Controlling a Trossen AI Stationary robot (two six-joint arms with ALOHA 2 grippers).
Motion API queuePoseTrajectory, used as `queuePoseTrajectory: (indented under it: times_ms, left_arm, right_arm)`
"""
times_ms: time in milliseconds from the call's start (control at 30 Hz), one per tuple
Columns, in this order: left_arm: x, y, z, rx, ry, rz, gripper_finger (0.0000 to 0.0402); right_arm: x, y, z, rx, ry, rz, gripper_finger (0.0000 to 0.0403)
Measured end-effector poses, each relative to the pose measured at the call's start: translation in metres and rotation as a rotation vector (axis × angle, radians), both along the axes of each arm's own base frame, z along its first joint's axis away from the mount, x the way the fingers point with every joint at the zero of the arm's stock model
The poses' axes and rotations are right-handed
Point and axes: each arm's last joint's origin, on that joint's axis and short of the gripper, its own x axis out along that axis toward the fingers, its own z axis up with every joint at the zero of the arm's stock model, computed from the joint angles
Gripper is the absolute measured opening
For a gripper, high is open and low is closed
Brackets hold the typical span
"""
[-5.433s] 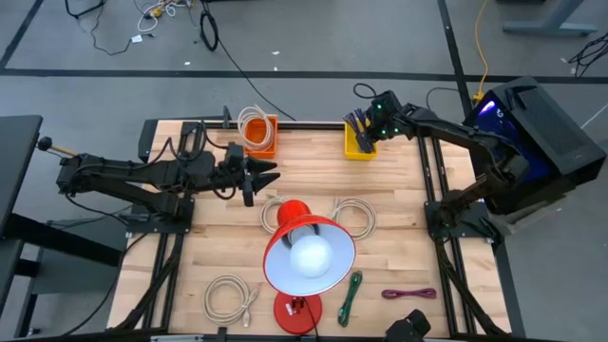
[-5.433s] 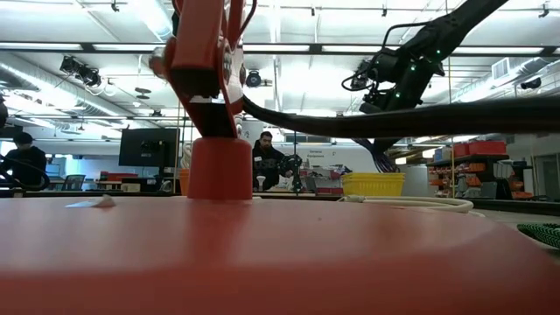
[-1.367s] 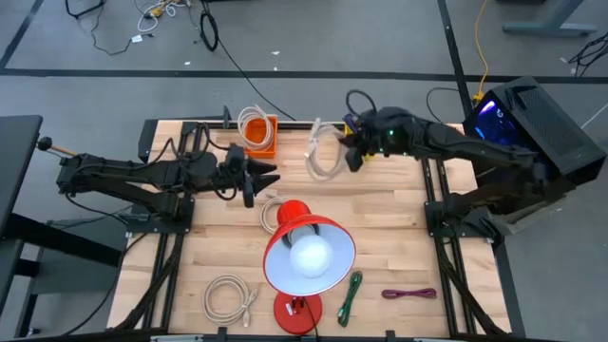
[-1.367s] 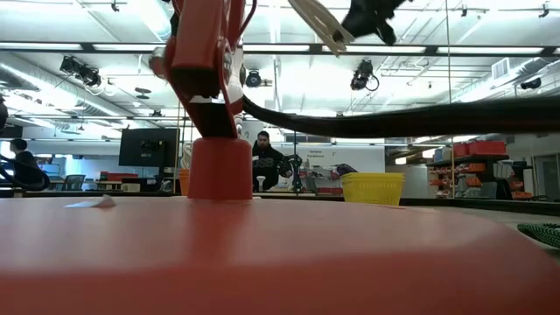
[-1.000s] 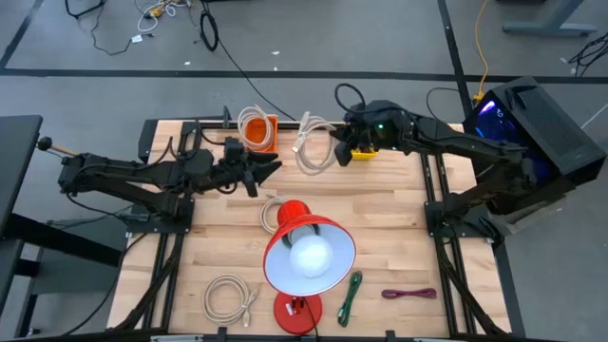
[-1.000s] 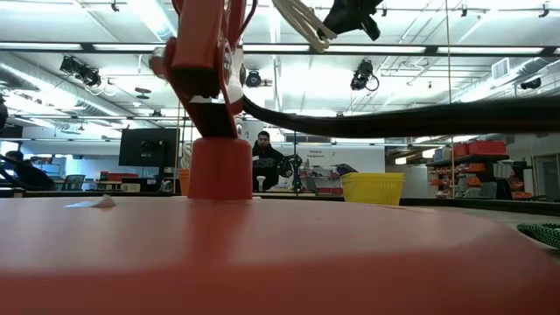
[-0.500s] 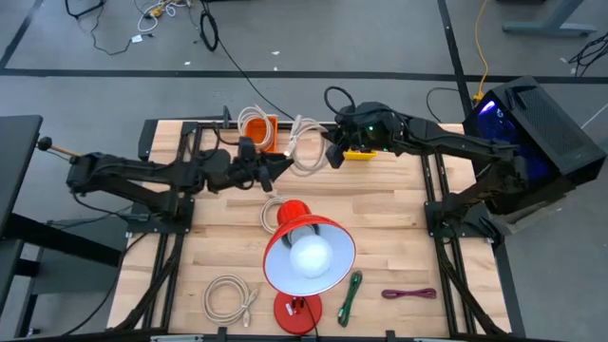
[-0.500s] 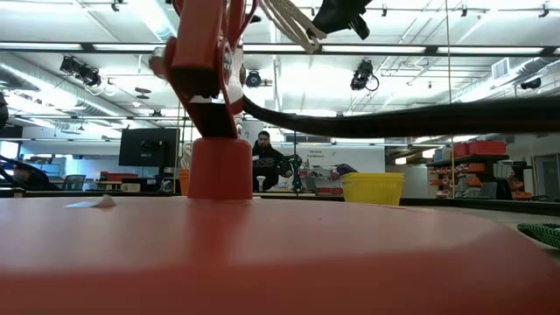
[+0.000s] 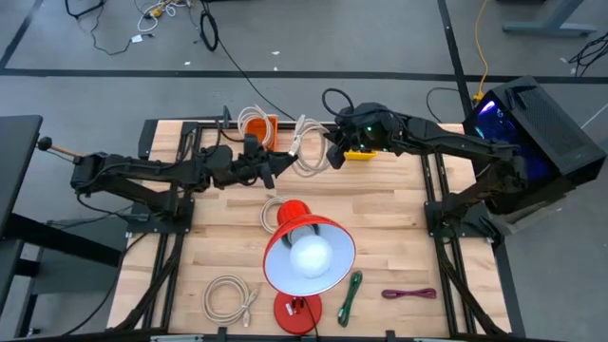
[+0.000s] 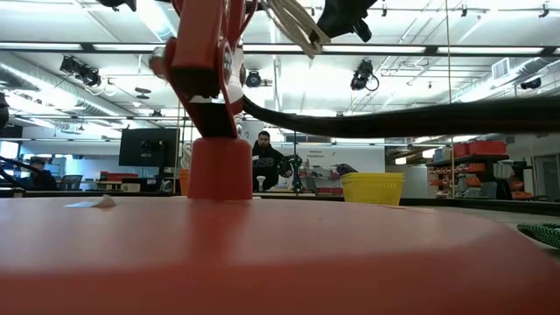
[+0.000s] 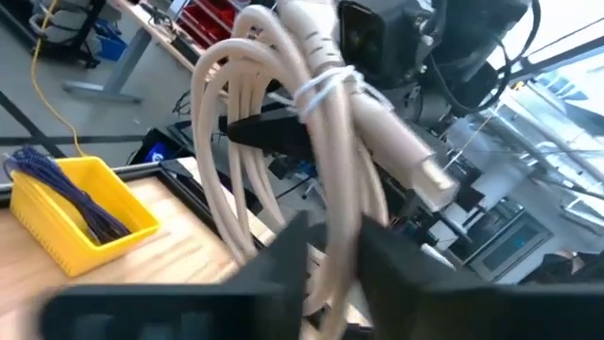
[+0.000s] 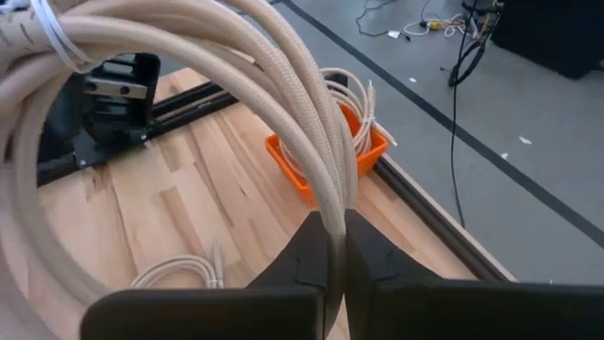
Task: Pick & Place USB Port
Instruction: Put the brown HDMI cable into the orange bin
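Observation:
A beige coiled USB cable (image 9: 306, 147), bound with a white tie, is in the air over the table's far middle. It sits between my two grippers. My right gripper (image 9: 330, 152) is shut on the coil's right side. My left gripper (image 9: 278, 160) reaches in from the table's left, and its fingers are closed about strands on the coil's other side. The left wrist view shows the cable's silver plug (image 11: 431, 173) sticking out of the bundle. In the low view the coil (image 10: 294, 23) shows high up, just left of my right gripper (image 10: 344, 15). My left gripper pinches several strands of the coil (image 11: 332, 219) between its two fingers, coming level from the table's left. The coil stands clear of the table. My right gripper pinches several strands on the coil's right side (image 12: 332, 203) between its two fingers, reaching in from the table's right. The loop spreads out beyond the fingers, lifted clear.
An orange bin (image 9: 258, 128) with another beige coil stands at the far edge, just left of the held cable. A yellow bin (image 9: 359, 153) is behind my right gripper. A red lamp (image 9: 306, 255) fills the middle, with cable coils (image 9: 229, 296), a green cable (image 9: 351, 294) and a purple cable (image 9: 408, 294) nearby.
My right gripper has carried the coil a little toward the table's left. My left gripper has moved right and toward the far edge, up to the coil, and has closed its fingers on the strands.

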Motion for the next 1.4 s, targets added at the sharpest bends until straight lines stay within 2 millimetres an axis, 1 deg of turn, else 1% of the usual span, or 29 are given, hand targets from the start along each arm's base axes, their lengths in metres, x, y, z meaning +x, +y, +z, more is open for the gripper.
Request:
queuePoseTrajectory:
  times_ms: [33,67,333,533,800,933,1100,1233,1400]
  left_arm:
    - [0.000,0.000,0.000,0.010,0.003,0.002,0.0030]
    - [0.000,0.000,0.000,0.013,0.006,0.005,0.0021]
    - [-0.002,0.004,-0.001,0.036,0.041,0.038,0.0016]
    - [-0.003,0.009,-0.001,0.047,0.045,0.048,0.0016]
    - [-0.004,0.016,-0.001,0.057,0.054,0.040,0.0016]
    - [-0.004,0.018,-0.002,0.056,0.057,0.045,0.0016]
    - [-0.005,0.023,-0.007,0.051,0.110,0.070,0.0016]
    - [-0.011,0.032,-0.011,0.065,0.192,0.109,0.0016]
    - [-0.029,0.050,-0.009,0.087,0.277,0.194,0.0016]
  right_arm:
    - [0.000,0.000,0.000,-0.002,-0.001,0.005,0.0006]
    - [0.000,0.000,0.000,-0.004,0.000,0.007,0.0006]
    - [0.000,0.000,0.000,-0.005,0.002,0.009,0.0010]
    - [0.000,0.000,0.000,-0.024,0.008,-0.001,0.0055]
    - [-0.001,0.000,0.002,-0.050,0.011,0.022,0.0102]
    - [-0.006,-0.006,0.003,-0.055,0.021,0.016,0.0141]
    - [-0.015,-0.013,0.005,-0.049,0.042,-0.018,0.0193]
    - [-0.019,-0.017,0.007,-0.059,0.045,-0.046,0.0217]
    - [-0.020,-0.018,0.007,-0.056,0.054,-0.049,0.0225]
